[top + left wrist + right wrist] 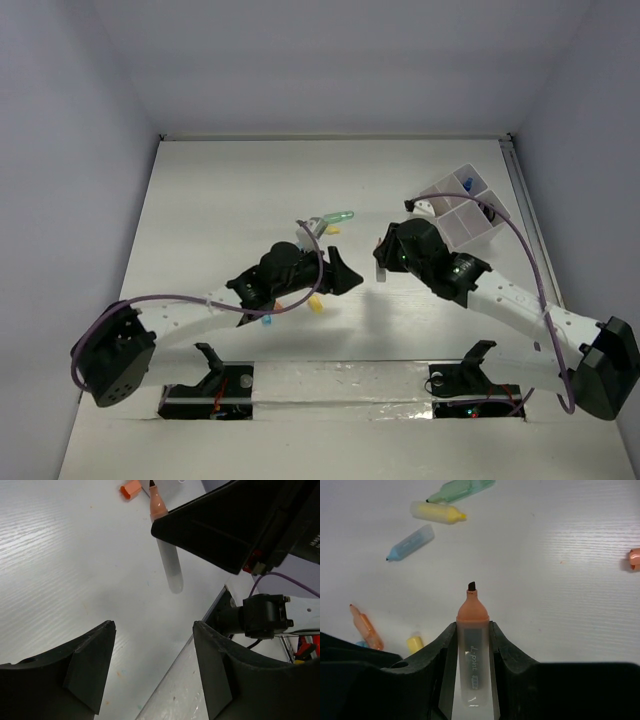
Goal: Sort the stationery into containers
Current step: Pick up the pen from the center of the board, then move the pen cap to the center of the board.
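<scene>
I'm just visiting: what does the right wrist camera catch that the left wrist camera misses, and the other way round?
Only the right wrist view: a green marker, a yellow marker and a blue marker lying loose on the table, plus a small yellow cap.
Only the left wrist view: both jaws of the left gripper, open with nothing between them.
Both: the orange-tipped marker, uncapped, clamped in the right gripper, and a loose orange cap.
</scene>
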Robot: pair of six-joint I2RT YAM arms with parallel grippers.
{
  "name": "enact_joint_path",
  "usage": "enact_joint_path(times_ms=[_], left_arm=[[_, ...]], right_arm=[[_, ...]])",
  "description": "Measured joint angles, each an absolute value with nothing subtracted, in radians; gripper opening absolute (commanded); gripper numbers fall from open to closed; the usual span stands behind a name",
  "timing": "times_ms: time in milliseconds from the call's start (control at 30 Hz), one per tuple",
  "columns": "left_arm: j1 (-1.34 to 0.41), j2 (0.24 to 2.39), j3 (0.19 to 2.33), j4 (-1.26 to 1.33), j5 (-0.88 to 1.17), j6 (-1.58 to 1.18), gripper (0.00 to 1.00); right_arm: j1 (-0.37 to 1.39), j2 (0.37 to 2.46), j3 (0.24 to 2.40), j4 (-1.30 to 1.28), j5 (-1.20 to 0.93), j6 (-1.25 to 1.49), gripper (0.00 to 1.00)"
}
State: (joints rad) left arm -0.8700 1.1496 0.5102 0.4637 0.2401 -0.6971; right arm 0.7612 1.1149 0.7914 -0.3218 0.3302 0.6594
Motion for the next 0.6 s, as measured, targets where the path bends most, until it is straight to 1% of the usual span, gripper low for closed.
enact_joint_path(times_ms=[133,367,600], left_arm=[[-0.915,1.26,0.575,0.531,0.208,-0.697,0.58],[-0.949,1.37,0.644,0.616,0.16,-0.695,0.56],[-0.964,1.442,0.67,0.647,0.122,-0.685,0.5]], right_arm=[[0.762,1.085,0.791,-0.299,0.302,0.662,0.12],[0.762,1.065,0.788,-0.275,0.267,0.667,0.13],[0.762,1.047,0.77,-0.253,0.244,0.673,0.13]])
